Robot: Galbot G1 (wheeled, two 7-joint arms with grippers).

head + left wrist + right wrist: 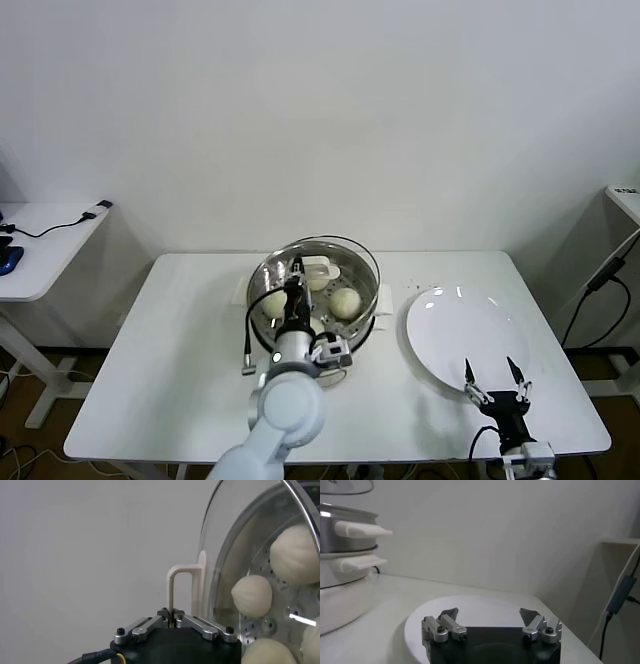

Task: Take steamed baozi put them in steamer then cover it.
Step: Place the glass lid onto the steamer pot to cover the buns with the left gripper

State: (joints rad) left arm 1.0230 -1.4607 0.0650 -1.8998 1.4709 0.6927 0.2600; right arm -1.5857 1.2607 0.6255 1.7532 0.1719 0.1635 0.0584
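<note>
Overhead, the left gripper [296, 268] clenches the cover's [335, 262] handle above the steamer [368, 300]; its wrist view shows baozi [252, 596] through glass. Right gripper [496, 381], released, sits near the plate's [455, 325] near edge.

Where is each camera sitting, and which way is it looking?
Head view: high on the robot's head, looking down at the white table; both arms show.
Left wrist view: on the left arm, facing the round clear glass lid, whose white handle the shut left tool pinches.
Right wrist view: on the right arm, low over the flat white plate, behind the open right tool.
Shared: all show the shiny round steel steamer.
</note>
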